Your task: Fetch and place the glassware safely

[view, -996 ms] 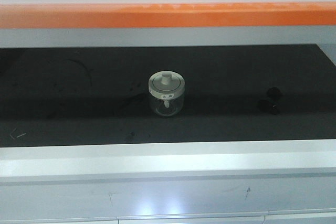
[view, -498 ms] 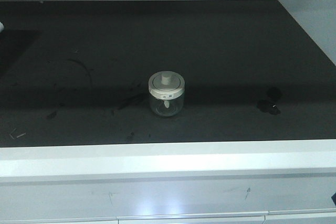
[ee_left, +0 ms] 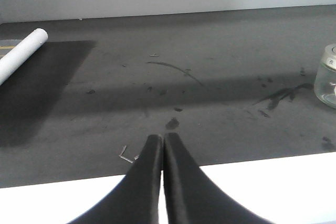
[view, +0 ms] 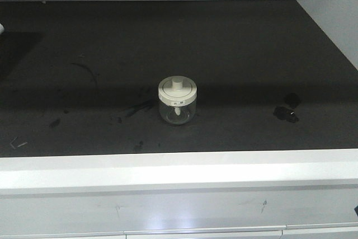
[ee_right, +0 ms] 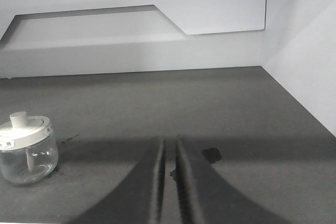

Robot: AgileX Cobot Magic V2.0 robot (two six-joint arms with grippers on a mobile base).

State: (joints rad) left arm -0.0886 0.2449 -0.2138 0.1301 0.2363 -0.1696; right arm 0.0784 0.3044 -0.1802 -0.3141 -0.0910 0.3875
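The left gripper (ee_left: 161, 138) and right gripper (ee_right: 169, 141) sit clenched and empty, the right perhaps a hair apart, and with the orange bar of a second ago gone, the squat clear glass jar with off-white knobbed lid (view: 177, 102) stands reachable mid black worktop (view: 257, 48).

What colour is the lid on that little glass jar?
Off-white lid, clearest in the front-facing view.

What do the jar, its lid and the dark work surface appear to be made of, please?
Jar: apparently clear glass; see-through, with small glints.
Lid: off-white, matte, probably plastic.
Work surface: dark, matte, scuffed; perhaps rubber or laminate.
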